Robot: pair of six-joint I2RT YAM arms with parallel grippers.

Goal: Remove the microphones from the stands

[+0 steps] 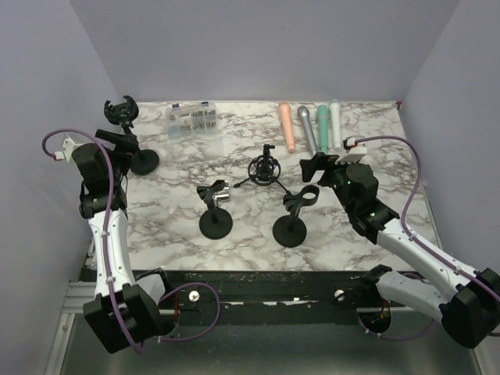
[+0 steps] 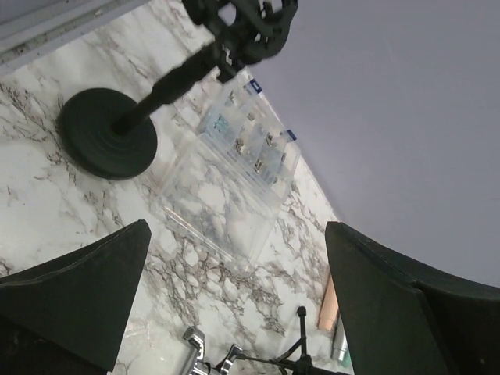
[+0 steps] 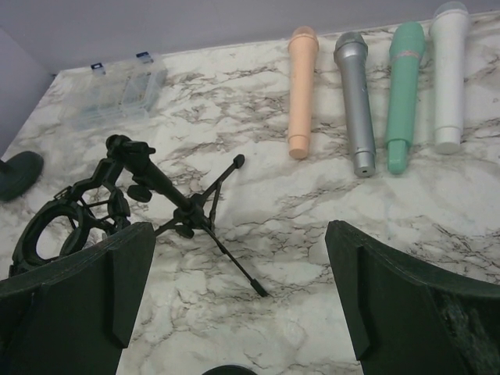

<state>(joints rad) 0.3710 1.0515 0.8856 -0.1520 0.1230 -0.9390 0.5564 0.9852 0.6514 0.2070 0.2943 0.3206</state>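
Observation:
Several microphones lie side by side at the back right: peach [image 1: 287,125], grey [image 1: 307,129], green [image 1: 323,125] and white [image 1: 336,123]. No stand holds a microphone. Black stands with round bases are at far left [image 1: 143,160], at centre with a silver clip [image 1: 215,212], and at centre right [image 1: 292,220]. A tripod shock mount [image 1: 266,168] stands between them. My left gripper [image 1: 117,141] is open beside the far-left stand [image 2: 105,133]. My right gripper [image 1: 316,166] is open and empty above the table, facing the tripod mount [image 3: 156,187] and the peach microphone [image 3: 301,90].
A clear compartment box [image 1: 192,118] sits at the back left, and it also shows in the left wrist view [image 2: 242,156]. Purple walls enclose the marble table [image 1: 367,258] on three sides.

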